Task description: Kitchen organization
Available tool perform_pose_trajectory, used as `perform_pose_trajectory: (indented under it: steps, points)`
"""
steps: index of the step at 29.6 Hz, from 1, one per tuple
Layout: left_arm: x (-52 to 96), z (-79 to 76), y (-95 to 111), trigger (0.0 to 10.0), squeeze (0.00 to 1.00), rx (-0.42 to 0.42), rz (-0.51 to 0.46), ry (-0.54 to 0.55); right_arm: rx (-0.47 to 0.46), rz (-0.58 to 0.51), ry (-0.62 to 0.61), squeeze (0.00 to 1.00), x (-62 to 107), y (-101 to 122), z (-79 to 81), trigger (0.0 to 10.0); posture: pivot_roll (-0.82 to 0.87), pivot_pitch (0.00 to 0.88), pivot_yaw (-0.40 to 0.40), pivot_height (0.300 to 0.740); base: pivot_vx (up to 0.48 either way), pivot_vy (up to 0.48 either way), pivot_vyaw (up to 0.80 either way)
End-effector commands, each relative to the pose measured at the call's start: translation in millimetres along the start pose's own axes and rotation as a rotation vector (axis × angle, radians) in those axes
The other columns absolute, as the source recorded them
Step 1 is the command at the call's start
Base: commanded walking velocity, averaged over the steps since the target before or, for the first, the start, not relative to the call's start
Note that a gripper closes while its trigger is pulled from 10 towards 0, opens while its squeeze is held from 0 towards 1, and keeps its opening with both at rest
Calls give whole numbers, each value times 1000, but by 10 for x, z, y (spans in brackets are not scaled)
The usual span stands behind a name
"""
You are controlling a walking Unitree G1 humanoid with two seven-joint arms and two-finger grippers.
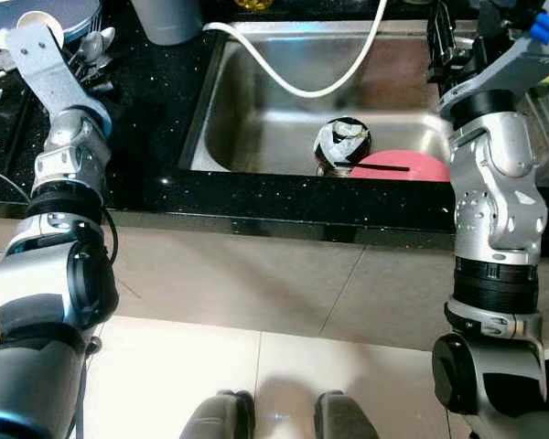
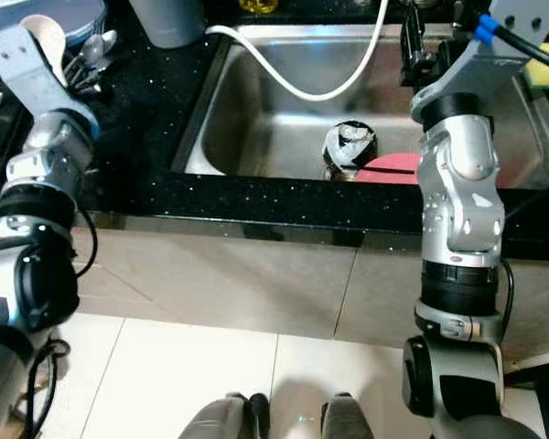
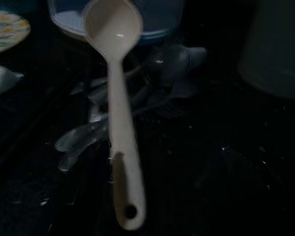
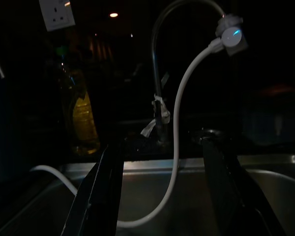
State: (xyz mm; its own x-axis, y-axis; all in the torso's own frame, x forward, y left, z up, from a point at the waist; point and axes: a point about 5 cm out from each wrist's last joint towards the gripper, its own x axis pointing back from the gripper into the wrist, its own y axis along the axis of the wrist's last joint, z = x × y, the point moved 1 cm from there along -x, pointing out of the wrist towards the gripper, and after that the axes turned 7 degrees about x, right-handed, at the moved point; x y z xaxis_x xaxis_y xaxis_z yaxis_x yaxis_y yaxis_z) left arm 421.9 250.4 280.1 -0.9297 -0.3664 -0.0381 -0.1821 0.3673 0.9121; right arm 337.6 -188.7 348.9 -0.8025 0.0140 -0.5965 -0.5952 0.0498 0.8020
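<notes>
The black speckled surface surrounds a steel sink, in which a patterned round container rests beside a pink plate at 1 o'clock. The right gripper hovers over the sink at 2 o'clock, jaws released. At 11 o'clock the left gripper, jaw state indeterminate, points at a white ladle: light, rigid, probably slippery; grasp mid-handle.
</notes>
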Motion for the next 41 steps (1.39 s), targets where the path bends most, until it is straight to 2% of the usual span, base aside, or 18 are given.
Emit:
perform_pose_trajectory:
  steps: [1, 3, 11, 12, 13, 14, 15, 32, 33, 34, 37, 40, 41]
  points:
    - [-17, 100, 54, 10000, 0, 19, -13, 58, -11, -4, 4, 0, 25, 19, 17, 10000, -110, 234, 120, 740, 0, 0, 0]
    - [-23, 139, 75, 10000, 0, 33, -30, 97, -15, 1, 7, 0, 31, 12, 29, 10000, -110, 236, 121, 740, 0, 0, 0]
    - [-29, 172, 36, 10000, 0, 67, -1, 126, -22, 7, 9, 0, 38, 5, 47, 10000, -112, 238, 123, 740, 0, 0, 0]
    - [-30, 172, 31, 7098, 0, 71, 0, 122, -22, 7, 9, 0, 40, 6, 47, 10000, -112, 238, 123, 740, 0, 0, 0]
    - [-30, 174, 28, 4627, 0, 70, 0, 123, -22, 8, 9, 0, 41, 6, 46, 10000, -112, 238, 123, 740, 0, 0, 0]
    - [-30, 175, 28, 4627, 0, 69, -2, 125, -23, 8, 9, 0, 42, 5, 45, 10000, -112, 238, 122, 740, 0, 0, 0]
    - [-30, 169, 26, 0, 0, 70, 0, 123, -23, 9, 8, 0, 43, 4, 44, 10000, -112, 237, 122, 740, 0, 0, 0]
    - [-38, 201, 86, 0, 0, 63, -22, 137, -32, 7, 6, 0, 27, -2, 50, 10000, -103, 225, 121, 740, 0, 0, 0]
    - [-37, 188, 135, 2157, 0, 27, -55, 135, -33, 7, 5, 0, 26, -2, 50, 10000, -103, 225, 121, 740, 0, 0, 0]
    - [-28, 120, 263, 10000, 0, -41, -147, 108, -34, 7, 5, 0, 25, -2, 50, 10000, -103, 224, 121, 740, 0, 0, 0]
    - [-17, 55, 320, 10000, 0, -80, -193, 82, -36, 6, 4, 0, 25, -3, 48, 10000, -100, 223, 120, 740, 0, 0, 0]
    - [40, -158, 383, 10000, 0, -240, -300, -25, -39, 4, 5, 0, 20, 1, 56, 10000, -101, 223, 124, 740, 0, 0, 0]
    - [40, -158, 383, 10000, 0, -240, -300, -25, -39, 4, 5, 0, 20, 1, 56, 10000, -101, 223, 124, 740, 0, 0, 0]
